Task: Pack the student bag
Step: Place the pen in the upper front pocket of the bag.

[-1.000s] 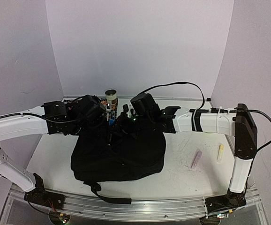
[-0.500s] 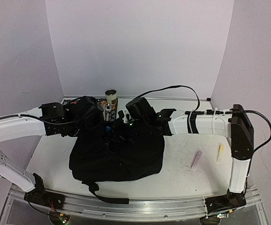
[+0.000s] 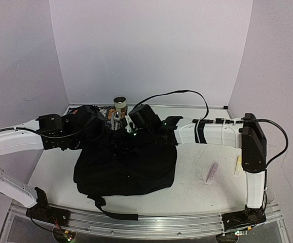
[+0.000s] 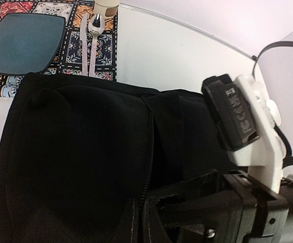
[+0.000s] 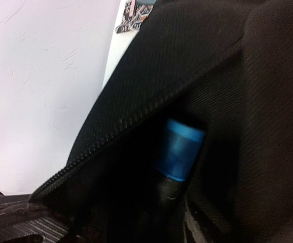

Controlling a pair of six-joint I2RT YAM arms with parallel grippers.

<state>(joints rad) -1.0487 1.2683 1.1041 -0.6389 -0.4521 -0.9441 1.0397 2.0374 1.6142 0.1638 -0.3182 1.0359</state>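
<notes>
Your left gripper (image 3: 105,134) is closed, pinching fabric by the zipper at the opening of the student bag (image 3: 126,164). The bag lies flat mid-table (image 3: 202,187), straps toward the arm bases. Behind it are a patterned mat (image 4: 103,48), a teal plate (image 4: 22,40) and a spoon (image 4: 95,30). Your right gripper (image 3: 125,140) is at the bag's opening; can't tell how its jaws stand. A blue-capped dark stick (image 5: 179,149) sits inside the opening. A pink bar (image 3: 212,172) and a yellow bar (image 3: 237,165) lie to the right, well apart from the bag.
</notes>
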